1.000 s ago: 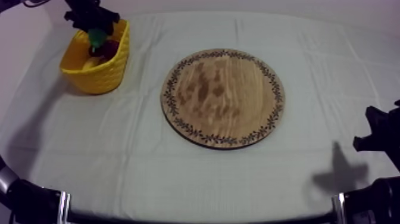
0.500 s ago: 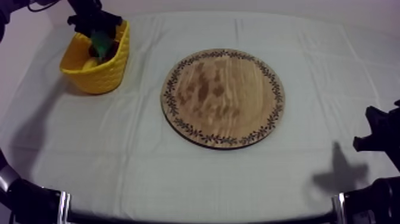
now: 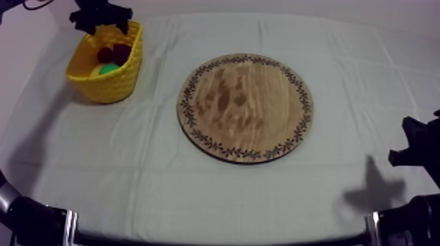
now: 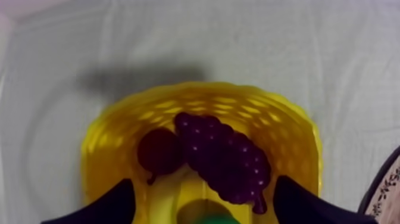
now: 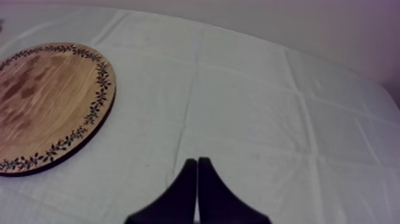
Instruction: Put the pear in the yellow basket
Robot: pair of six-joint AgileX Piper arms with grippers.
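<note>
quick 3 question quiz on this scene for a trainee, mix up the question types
1. True or false: the pear lies in the yellow basket.
2. The left gripper above the basket is: A open; B shut on the pear; C shut on the basket's rim.
3. Name the purple fruit beside the small red fruit.
Key: 1 true; 2 A; 3 the bunch of grapes.

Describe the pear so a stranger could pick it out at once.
Find the yellow basket at the far left of the table, left of the round wooden board. Inside it, the pear lies at the near end, next to the bunch of grapes and the small red fruit. It alone is green; its neighbours are dark purple and red.
</note>
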